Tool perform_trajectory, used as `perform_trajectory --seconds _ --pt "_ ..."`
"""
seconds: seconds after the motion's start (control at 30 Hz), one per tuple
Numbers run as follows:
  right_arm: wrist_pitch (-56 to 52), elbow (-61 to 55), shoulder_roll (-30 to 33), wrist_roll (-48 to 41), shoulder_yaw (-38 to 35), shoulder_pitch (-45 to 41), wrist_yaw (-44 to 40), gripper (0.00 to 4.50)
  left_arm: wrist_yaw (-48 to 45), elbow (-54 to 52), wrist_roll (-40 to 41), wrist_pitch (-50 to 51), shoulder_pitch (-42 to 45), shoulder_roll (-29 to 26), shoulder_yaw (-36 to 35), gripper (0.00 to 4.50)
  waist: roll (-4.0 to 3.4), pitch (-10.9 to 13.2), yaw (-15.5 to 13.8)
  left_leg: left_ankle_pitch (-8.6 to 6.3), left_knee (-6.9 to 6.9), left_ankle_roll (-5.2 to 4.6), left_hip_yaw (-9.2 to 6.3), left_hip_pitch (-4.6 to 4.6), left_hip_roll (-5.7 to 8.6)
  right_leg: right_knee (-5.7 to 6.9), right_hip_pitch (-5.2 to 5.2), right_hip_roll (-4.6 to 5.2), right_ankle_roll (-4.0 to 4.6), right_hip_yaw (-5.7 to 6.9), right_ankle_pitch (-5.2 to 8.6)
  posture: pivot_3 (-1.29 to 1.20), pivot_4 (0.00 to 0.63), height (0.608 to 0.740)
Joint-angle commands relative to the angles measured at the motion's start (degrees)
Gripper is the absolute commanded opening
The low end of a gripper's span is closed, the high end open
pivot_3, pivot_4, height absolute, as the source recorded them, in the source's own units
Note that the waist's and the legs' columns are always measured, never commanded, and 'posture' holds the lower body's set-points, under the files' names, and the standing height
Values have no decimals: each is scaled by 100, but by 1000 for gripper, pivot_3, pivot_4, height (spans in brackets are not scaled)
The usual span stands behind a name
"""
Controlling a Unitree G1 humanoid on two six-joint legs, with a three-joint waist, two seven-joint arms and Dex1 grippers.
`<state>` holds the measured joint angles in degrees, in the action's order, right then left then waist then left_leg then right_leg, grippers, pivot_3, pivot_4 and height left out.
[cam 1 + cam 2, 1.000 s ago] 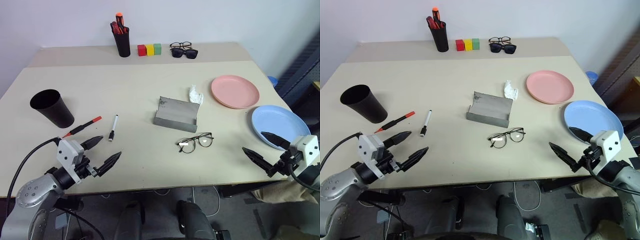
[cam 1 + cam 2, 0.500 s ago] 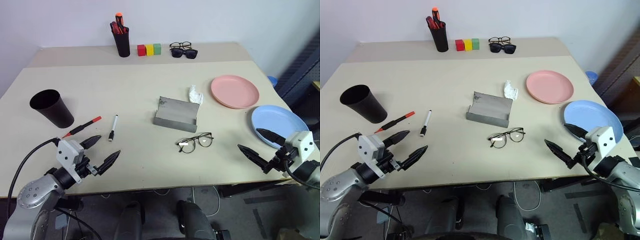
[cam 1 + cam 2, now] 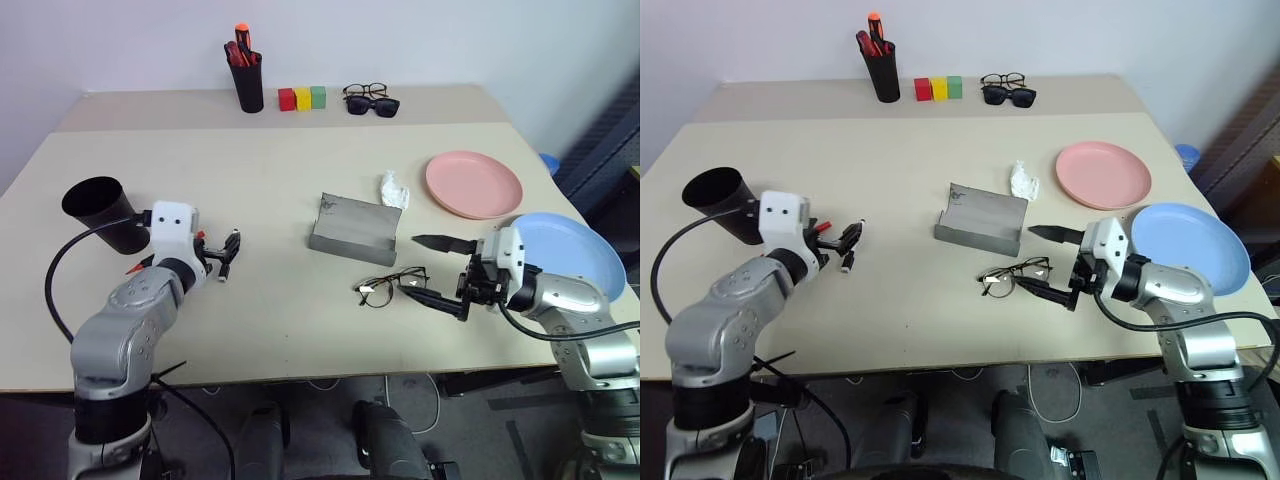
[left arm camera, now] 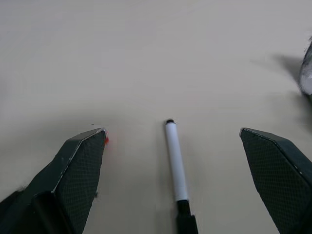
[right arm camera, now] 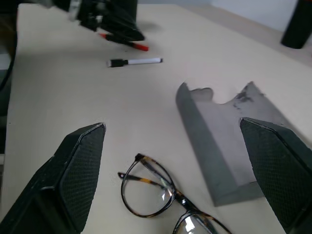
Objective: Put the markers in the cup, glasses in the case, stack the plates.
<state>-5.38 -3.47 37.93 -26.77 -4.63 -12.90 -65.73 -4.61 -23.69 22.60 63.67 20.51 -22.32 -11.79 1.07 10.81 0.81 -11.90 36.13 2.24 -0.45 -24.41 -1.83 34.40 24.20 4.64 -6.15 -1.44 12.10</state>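
Both arms are going at once. The left gripper point(image 4: 175, 146) is spread wide, with the white marker point(image 4: 176, 161) lying between its fingers on the table point(image 3: 270, 190). The right gripper point(image 5: 175, 161) is gaping too, straddling the wire-framed glasses point(image 5: 158, 192) beside the open grey case point(image 5: 226, 146). I'd drop lower and centre up before closing.

salmon pink plate point(image 3: 473, 183), light blue plate point(image 3: 572, 254), grey case point(image 3: 354, 230), black cup point(image 3: 103, 212).

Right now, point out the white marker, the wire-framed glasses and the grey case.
white-bodied marker with black cap point(image 4: 175, 161), left wrist view, mid-barrel
thin wire-framed glasses point(image 3: 1012, 277), right eye view, bridge
grey hard-shell case point(image 3: 352, 227), left eye view, inner wall
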Motion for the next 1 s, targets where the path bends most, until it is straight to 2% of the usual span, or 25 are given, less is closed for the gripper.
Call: perform_trajectory --seconds 0.03,0.27,0.47,0.63,0.77,0.9,1.0 --pt "304 188 -95 80 35 -251 -100 4458 165 255 -93 613 348 1 -10 4500 1 1 8 0 2 0 -1 2 0 7 0 -1 0 0 0 0 150 740" --pt "417 426 -236 175 137 -541 -115 4458 380 1027 -323 1158 965 138 -27 4500 3 2 0 4 11 5 -5 11 0 34 1 -2 0 0 1 0 150 740" --pt "384 340 -186 149 43 -473 -24 4458 410 1966 -495 1181 1524 366 -43 4500 4 2 -23 4 12 6 -7 12 2 48 2 -1 -4 0 4 0 150 740" --pt "308 130 -109 118 -52 -302 90 4500 342 2464 -674 1249 1899 387 130 2261 4 2 -18 6 12 9 -8 19 3 60 2 -1 -5 0 5 0 150 740" --pt "142 -96 -92 105 -59 -281 243 4500 249 2475 -717 1280 1910 397 169 77 4 2 -12 6 11 10 -8 21 3 61 2 -1 -6 -1 5 0 150 740" --pt "-94 -283 -101 100 -8 -386 426 4500 141 2176 -680 1293 1831 436 259 31 4 2 -17 6 12 11 -8 21 3 63 1 0 -6 -1 6 0 150 740" --pt "-244 -326 -124 107 33 -531 529 4500 -180 1470 -508 1250 1628 358 479 31 5 2 -7 7 11 11 -8 20 4 63 2 0 -7 -1 6 0 150 740"
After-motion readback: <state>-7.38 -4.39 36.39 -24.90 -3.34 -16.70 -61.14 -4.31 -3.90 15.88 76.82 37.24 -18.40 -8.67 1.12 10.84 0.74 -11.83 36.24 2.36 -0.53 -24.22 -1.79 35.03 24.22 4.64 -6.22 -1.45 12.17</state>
